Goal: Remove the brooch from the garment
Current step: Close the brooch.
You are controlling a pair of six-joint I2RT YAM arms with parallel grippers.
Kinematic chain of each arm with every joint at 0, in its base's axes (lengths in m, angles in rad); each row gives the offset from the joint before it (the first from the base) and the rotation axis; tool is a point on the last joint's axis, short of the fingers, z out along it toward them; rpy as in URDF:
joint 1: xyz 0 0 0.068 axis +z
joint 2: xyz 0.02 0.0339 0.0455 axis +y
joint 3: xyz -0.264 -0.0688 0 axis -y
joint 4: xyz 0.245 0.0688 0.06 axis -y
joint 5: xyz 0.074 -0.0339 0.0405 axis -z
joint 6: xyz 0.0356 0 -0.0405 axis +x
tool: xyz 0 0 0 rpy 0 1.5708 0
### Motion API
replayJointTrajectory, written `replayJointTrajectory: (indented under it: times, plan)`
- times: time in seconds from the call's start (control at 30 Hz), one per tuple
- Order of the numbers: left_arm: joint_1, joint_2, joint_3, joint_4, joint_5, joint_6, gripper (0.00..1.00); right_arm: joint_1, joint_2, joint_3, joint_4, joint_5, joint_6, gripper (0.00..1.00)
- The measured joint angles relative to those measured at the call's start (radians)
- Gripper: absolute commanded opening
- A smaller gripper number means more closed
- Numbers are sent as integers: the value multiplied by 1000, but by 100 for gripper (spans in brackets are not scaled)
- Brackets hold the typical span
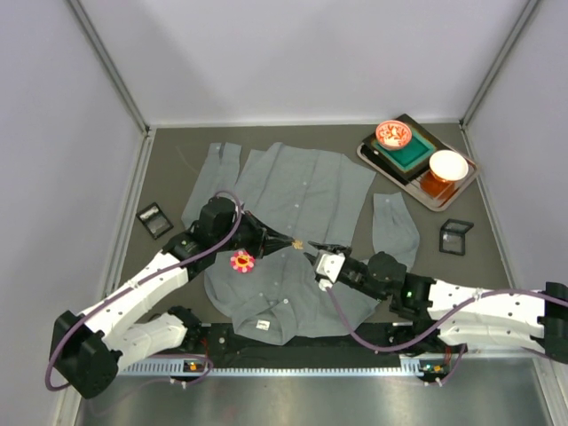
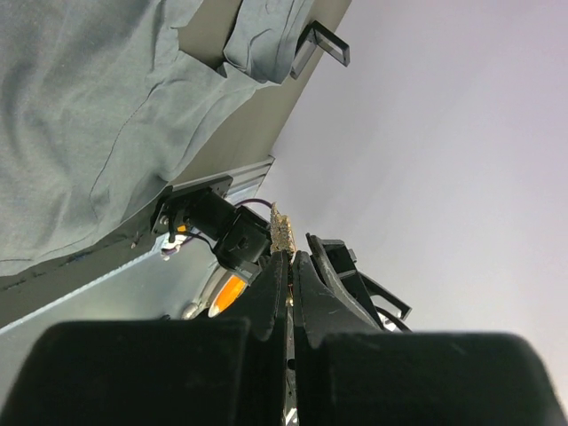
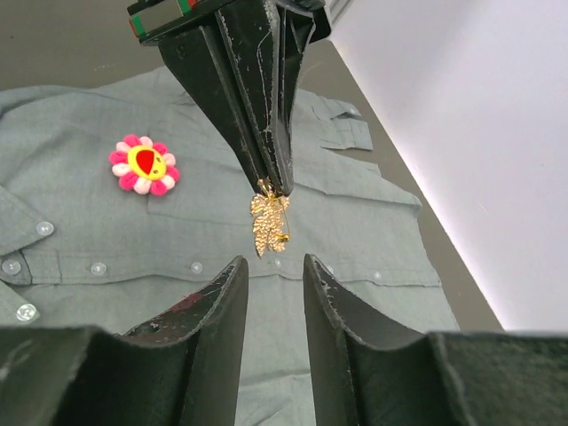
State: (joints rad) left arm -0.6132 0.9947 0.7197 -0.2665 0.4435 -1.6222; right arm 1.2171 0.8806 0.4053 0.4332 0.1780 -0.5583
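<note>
Work surface: dark grey tabletop (image 1: 169, 173); I see both arms reaching in from its near edge.
Garment: large grey long-sleeved button-up shirt (image 1: 302, 191); spread flat, collar towards the arms, sleeves out to the sides.
Tray: brown rectangular tray (image 1: 371, 158) at the far right corner; well apart from the work.
Left gripper (image 3: 273, 182): clamped tight at its tips on the brooch; it reaches over the shirt's middle from the left.
Right gripper (image 3: 272, 271): jaws apart and empty; it faces the left gripper from the right.
Spare pin: pink-petalled flower pin with a yellow centre (image 3: 143, 164); it lies on the shirt, off to one side of the meeting point.
Task item: gold leaf-shaped metal brooch (image 3: 268, 224); it hangs from the left tips above the cloth; I judge it free of the fabric, though I cannot see its pin.
Key relation: the brooch lies straight ahead of the right gripper, just beyond its tips and on its centre line; its long axis runs down towards that gap; the left arm holds it, and the right is near enough to take it.
</note>
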Motion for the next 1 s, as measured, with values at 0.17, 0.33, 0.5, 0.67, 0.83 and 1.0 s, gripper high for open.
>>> replayJointTrajectory:
  times: [0.17, 0.33, 0.5, 0.67, 0.83, 1.0]
  plan:
    - [0, -4, -13, 5, 5, -26, 0, 3, 16, 0, 10, 0, -32, 29]
    - [0, -4, -13, 16, 8, -34, 0, 8, 45, 2, 17, -3, -42, 25]
    - [0, -3, -13, 28, 9, -37, 0, 13, 63, 2, 17, -4, -46, 24]
    - [0, -3, -14, 31, 11, -43, 0, 17, 64, 4, 29, 1, -49, 22]
    - [0, -3, -14, 34, 12, -51, 0, 26, 86, 17, 50, 13, -60, 18]
    - [0, -2, -14, 31, 11, -52, 0, 31, 109, 24, 63, 39, -73, 8]
